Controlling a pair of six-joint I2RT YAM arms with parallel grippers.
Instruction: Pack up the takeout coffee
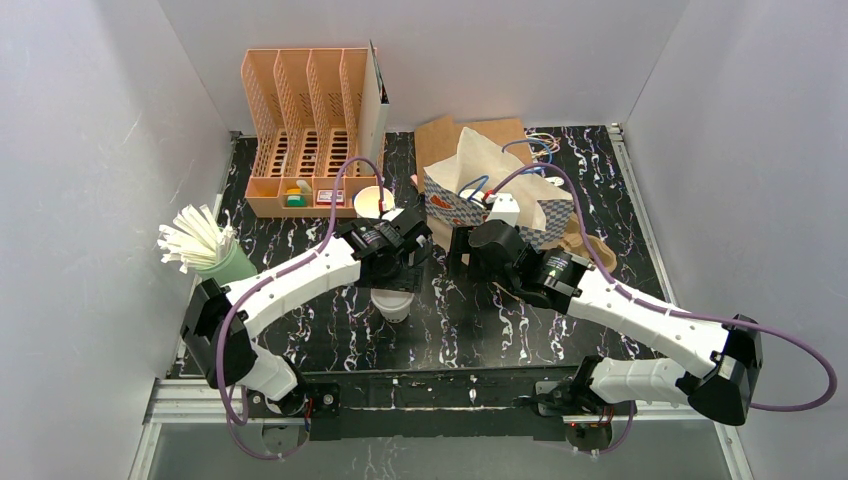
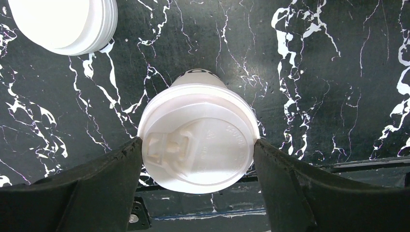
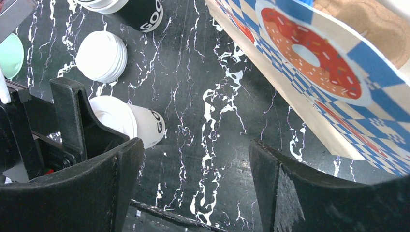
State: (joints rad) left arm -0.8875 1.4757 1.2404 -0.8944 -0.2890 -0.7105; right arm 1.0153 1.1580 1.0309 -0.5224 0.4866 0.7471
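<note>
Left claw [image 2: 197, 141], spread wide, clasps lidded cup [image 2: 205, 150].

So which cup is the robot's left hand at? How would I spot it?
Start at the black white-veined marbled table, near its front middle. There a small white paper cup stands upright inside the left hand. It wears a round white plastic lid; the black cup behind it by the orange rack is open.

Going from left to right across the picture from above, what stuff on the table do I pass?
Green cup of straws → white lidded cup → donut paper bag.
</note>
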